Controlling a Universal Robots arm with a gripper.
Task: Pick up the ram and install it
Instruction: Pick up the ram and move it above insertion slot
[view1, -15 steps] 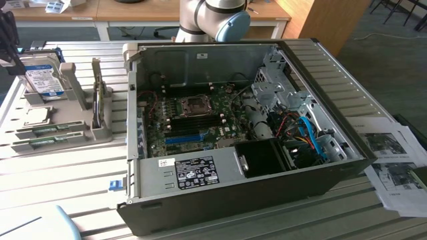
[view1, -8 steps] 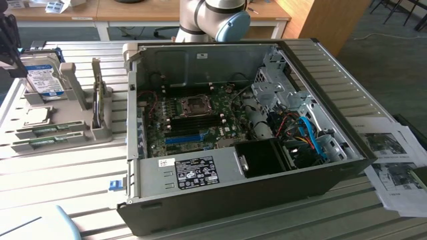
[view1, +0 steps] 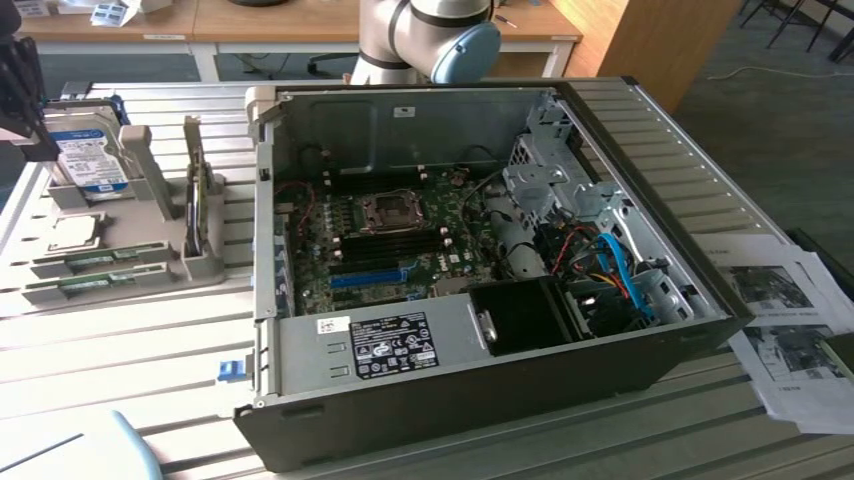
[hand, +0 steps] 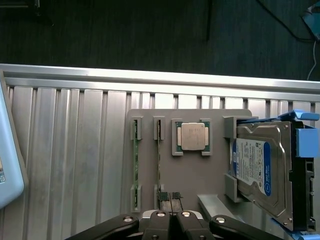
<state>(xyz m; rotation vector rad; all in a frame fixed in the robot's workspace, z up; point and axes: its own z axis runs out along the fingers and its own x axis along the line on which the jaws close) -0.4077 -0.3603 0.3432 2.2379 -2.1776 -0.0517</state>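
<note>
My claw (hand: 170, 200) is fully shut and has hold of nothing. It hangs over the gray holder (hand: 195, 175), short of the processor chip (hand: 192, 136). Two ram sticks stand on edge in slots on the side of the chip away from the hard drive (hand: 260, 170). The near ram stick (hand: 159, 165) is just beside the chip and the far ram stick (hand: 135, 165) is one slot beyond. Both lie parallel, with their long axes running from my fingertips out past the chip. My tips sit close to the near stick's end, slightly toward the chip. I judge that sideways offset to be what matters, since my jaws close across the sticks' long axis.
</note>
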